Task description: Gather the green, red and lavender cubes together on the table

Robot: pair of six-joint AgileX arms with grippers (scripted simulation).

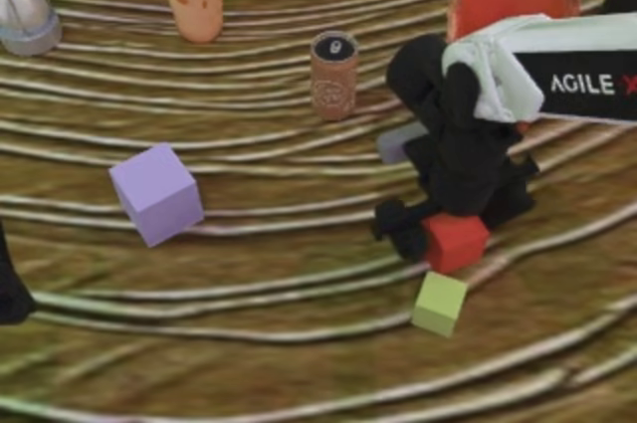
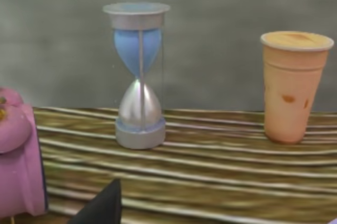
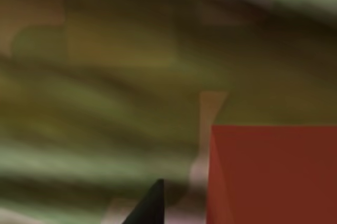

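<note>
Right tool (image 1: 438, 229) at red cube (image 1: 456, 242) | arm (image 1: 557, 70) lettering: "AGILE"

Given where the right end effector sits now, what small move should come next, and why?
Probably close on the red cube: the right end effector is low at it, beside the green cube. The lavender cube lies far left, ungathered.

Top cam overhead; wrist cams low, near table (image 1: 249, 363).
</note>
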